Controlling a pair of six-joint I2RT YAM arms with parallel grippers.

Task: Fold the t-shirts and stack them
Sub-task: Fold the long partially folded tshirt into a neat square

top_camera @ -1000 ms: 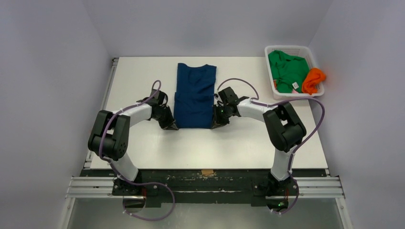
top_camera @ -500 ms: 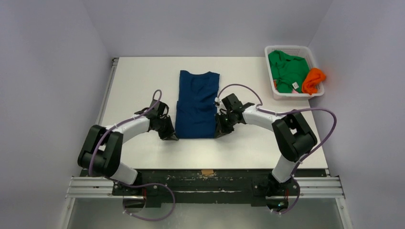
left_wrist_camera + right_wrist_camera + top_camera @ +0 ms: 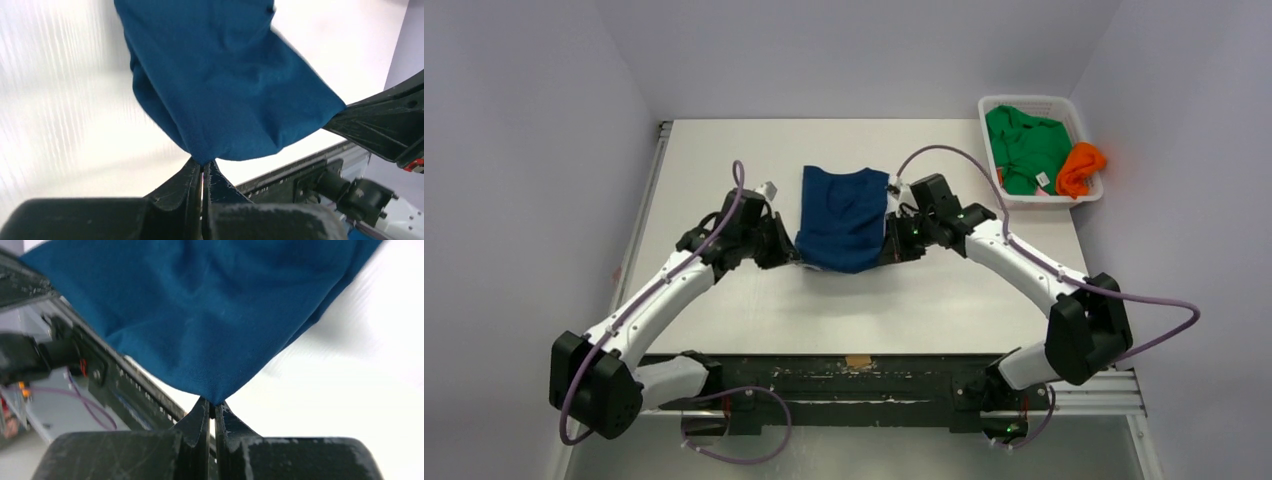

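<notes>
Where the left arm ends: left gripper (image 3: 782,248), clamped on the near left corner of the dark blue t-shirt (image 3: 842,205); both wrist views show the cloth nipped at the fingertips.
Dark blue t-shirt: mid-table (image 3: 714,160), near edge held up between both grippers, far end lying flat; long axis runs near to far, neck end toward the far edge.
Right gripper (image 3: 212,407): pinched tight on the near right corner, shown close by both wrist views.
Basket (image 3: 1024,100): far right, seen from the top view alone, holding the green t-shirt (image 3: 1024,150) and orange t-shirt (image 3: 1081,168).
</notes>
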